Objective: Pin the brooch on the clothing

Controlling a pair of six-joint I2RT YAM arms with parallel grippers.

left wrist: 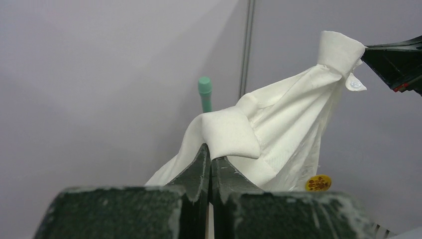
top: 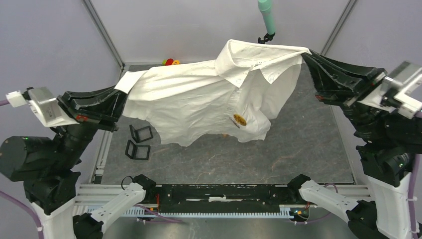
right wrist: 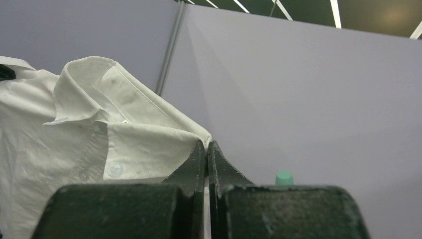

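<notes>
The white shirt [top: 199,99] hangs stretched in the air between both arms, its collar up at the back. A round yellow brooch [top: 239,119] with dark spots sits on the front of the shirt, low and right of middle; it also shows in the left wrist view as the brooch [left wrist: 318,183]. My left gripper [top: 121,95] is shut on the shirt's left edge, cloth pinched between its fingers [left wrist: 209,158]. At the upper right my right gripper [top: 305,56] is shut on a fold of shirt [right wrist: 149,144] near the collar, with a button beside it.
Two small black stands [top: 139,142] lie on the dark mat under the shirt's left side. A green-tipped pole [top: 267,17] rises behind the collar. Small red and yellow items [top: 171,61] sit at the mat's back edge. Grey walls enclose the cell.
</notes>
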